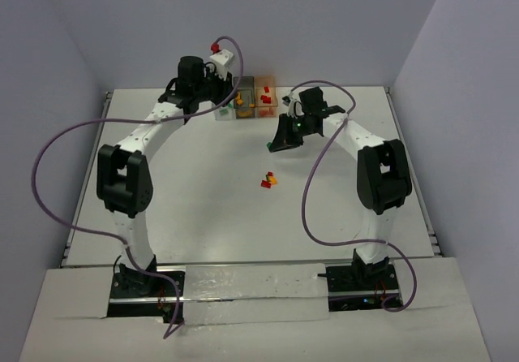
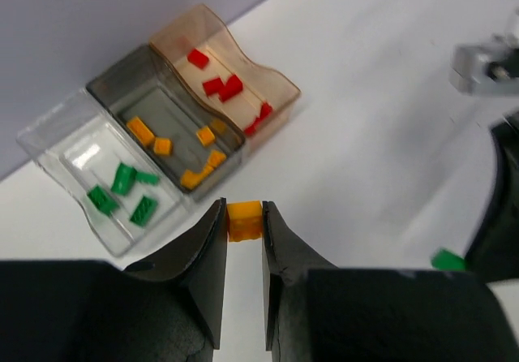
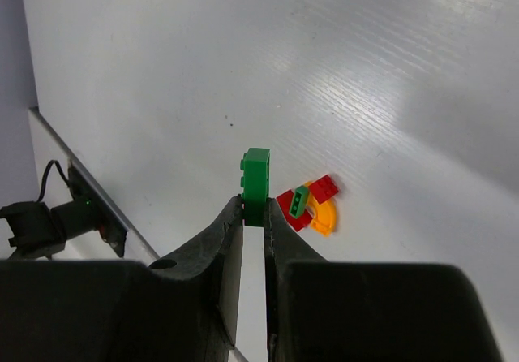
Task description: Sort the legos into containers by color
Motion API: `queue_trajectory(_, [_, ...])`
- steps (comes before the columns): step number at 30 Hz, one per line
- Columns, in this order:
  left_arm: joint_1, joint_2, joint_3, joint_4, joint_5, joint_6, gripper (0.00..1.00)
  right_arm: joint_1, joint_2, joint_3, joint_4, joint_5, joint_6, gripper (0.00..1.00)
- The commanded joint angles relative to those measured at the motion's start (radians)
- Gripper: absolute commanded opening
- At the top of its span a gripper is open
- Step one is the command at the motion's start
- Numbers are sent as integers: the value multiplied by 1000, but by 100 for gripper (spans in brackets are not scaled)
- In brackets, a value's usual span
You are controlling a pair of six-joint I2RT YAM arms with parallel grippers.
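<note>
My left gripper (image 2: 243,209) is shut on an orange-yellow lego (image 2: 244,220), held just in front of the three containers. The clear box (image 2: 49,147) holds green legos (image 2: 123,178). The smoky grey box (image 2: 122,74) holds orange legos (image 2: 139,130). The orange-tinted box (image 2: 276,82) holds red legos (image 2: 221,84). My right gripper (image 3: 254,208) is shut on a green lego (image 3: 257,179), held above the table. Below it lies a small pile (image 3: 312,204) of red, green and orange pieces. In the top view the pile (image 1: 268,181) sits mid-table and the boxes (image 1: 243,81) stand at the back.
The right arm (image 1: 296,122) hangs right of the boxes, close to my left gripper (image 1: 212,94); its dark body fills the right edge of the left wrist view (image 2: 499,216), with a green piece (image 2: 447,259) beside it. Walls enclose the table on three sides.
</note>
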Motion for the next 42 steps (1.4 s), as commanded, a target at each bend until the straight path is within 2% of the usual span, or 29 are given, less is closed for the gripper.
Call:
queue_trajectory(1, [2, 142, 167, 124, -44, -68, 0, 8, -86, 2, -6, 65, -33, 0])
queue_trajectory(7, [8, 336, 346, 174, -38, -115, 1, 6, -132, 13, -21, 88, -79, 0])
queue_trajectory(10, [8, 400, 379, 198, -47, -120, 3, 4, -150, 10, -9, 75, -79, 0])
queue_trajectory(18, [12, 482, 414, 228, -103, -135, 18, 6, -162, 21, -11, 82, -89, 0])
queue_trajectory(19, [15, 489, 416, 228, -111, -136, 27, 4, -165, 22, -11, 84, -92, 0])
queue_trajectory(21, [15, 492, 419, 227, -126, -138, 54, 4, -165, 28, -13, 90, -96, 0])
queue_trajectory(23, [15, 490, 432, 221, -141, -138, 66, 5, -165, 42, -16, 94, -99, 0])
queue_trajectory(24, [16, 486, 441, 212, -149, -134, 75, 5, -162, 51, -17, 98, -99, 0])
queue_trajectory(26, [19, 474, 465, 186, -160, -129, 81, 6, -154, 82, -19, 103, -101, 0])
queue_trajectory(28, [26, 444, 486, 165, -166, -132, 85, 6, -126, 136, -25, 104, -98, 0])
queue_trajectory(33, [65, 306, 462, 96, -140, -187, 87, 15, -12, 303, -26, 109, -57, 0])
queue_trajectory(36, [118, 127, 323, 62, -92, -247, 92, 47, 82, 453, -24, 187, -17, 0])
queue_trajectory(37, [148, 32, 215, 61, -69, -271, 93, 64, 140, 535, -26, 229, 6, 0])
queue_trajectory(38, [167, 24, 156, 61, -60, -280, 93, 66, 169, 576, -26, 233, 8, 0])
queue_trajectory(42, [247, -246, -117, 50, -66, -291, 95, 139, 287, 738, 7, 435, 54, 0])
